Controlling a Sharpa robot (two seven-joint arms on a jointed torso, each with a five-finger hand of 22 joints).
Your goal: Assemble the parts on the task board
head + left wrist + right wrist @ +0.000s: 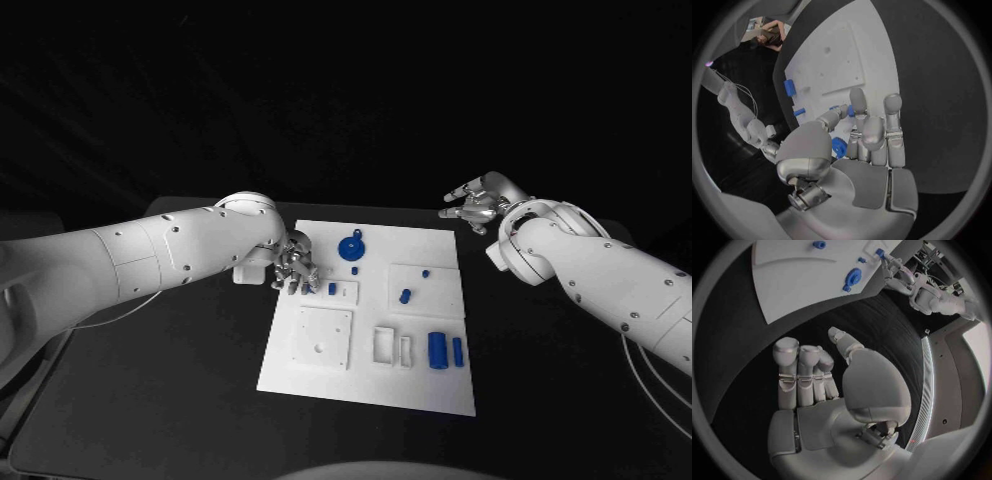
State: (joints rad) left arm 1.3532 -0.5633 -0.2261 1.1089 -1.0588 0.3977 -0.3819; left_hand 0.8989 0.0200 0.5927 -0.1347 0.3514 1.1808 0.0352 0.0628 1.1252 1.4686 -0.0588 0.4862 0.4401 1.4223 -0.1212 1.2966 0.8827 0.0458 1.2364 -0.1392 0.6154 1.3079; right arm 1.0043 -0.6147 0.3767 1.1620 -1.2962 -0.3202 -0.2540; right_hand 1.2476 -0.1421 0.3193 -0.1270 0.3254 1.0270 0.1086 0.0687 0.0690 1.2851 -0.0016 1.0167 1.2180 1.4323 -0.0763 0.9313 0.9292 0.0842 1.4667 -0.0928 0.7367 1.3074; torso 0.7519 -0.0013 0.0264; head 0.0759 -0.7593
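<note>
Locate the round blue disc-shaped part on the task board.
In the head view, the round blue part lies near the task board's far edge, just right of the left hand.

Your head view looks steeply down from above at the table, with the whole task board in the middle and both arms coming in from the sides. Your left wrist view sits close behind the left robot hand, facing along the board. Your right wrist view sits behind the right robot hand, off the board, and shares its far edge and the left robot hand with the others.
</note>
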